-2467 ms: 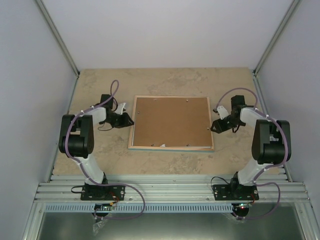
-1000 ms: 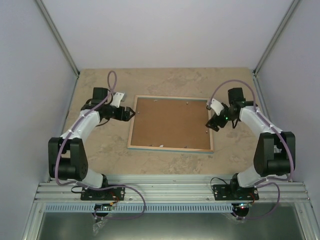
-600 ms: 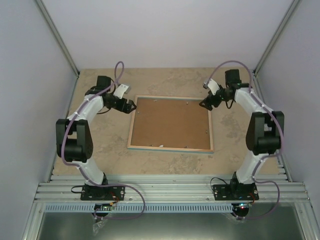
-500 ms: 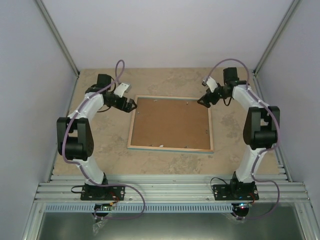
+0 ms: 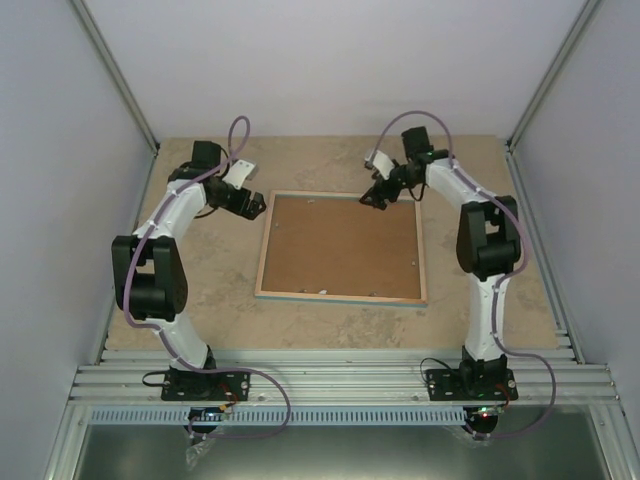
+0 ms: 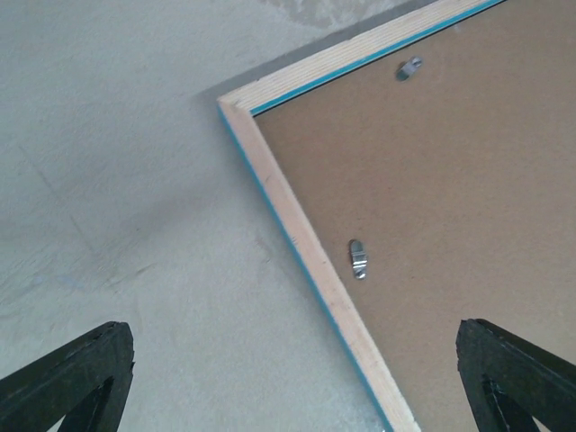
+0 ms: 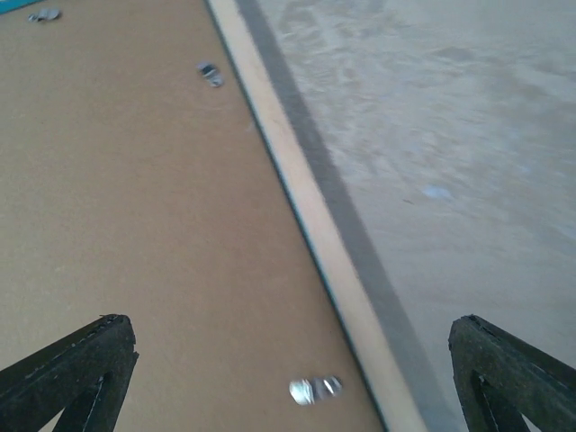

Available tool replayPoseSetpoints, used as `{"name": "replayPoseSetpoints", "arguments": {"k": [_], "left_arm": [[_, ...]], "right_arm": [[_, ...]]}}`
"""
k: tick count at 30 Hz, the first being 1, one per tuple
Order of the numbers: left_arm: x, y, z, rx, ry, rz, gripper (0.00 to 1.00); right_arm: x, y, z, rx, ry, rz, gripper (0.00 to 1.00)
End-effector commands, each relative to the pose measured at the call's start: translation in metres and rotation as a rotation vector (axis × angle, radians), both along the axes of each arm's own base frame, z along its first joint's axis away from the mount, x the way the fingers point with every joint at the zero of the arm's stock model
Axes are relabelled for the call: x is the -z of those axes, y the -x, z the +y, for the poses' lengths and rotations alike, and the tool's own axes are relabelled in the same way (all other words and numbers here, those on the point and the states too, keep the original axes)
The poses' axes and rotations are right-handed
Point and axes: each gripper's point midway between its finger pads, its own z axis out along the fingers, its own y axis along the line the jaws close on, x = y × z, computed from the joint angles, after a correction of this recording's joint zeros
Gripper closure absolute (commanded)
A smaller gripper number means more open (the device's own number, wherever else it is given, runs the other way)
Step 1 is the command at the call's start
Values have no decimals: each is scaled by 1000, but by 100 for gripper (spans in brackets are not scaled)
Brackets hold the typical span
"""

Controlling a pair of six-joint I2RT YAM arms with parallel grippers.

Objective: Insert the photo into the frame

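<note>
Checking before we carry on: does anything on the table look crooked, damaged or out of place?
Nothing looks damaged or spilled. The frame lies flat with its bare wood side up, roughly square to the table, and the brown backing board sits inside it. The one oddity: the photo shows in none of the views.

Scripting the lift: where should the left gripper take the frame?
Probably the bare-wood rim near its far-left corner, approached from the table side. The frame lies flat, backing board filling the middle, so only the outer edge offers the open left gripper a pinch.
</note>
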Motion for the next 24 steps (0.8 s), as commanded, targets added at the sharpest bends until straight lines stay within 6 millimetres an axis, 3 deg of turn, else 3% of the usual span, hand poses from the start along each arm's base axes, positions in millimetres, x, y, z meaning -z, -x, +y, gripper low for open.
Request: {"name": "replayPoseSetpoints", "arguments": {"k": [1,7,12,18,24], "left_arm": [[2,4,11,-37,-64,6,1],[22,8,10,-38,-64,85,1],[33,1,15,-113,-60,101,1],[38,-6,24,-272,-39,134,9],[48,18,15,-351,-35,166,8]], "right_arm": [[25,3,36,-86,28,-6,4],[35,-28,71,-92,46,-56,4],[56,-46,86,-97,90,-83,4],[86,-34,94,-143,174,-78,12],[100,-9,89,-122,187,-1,33]]}}
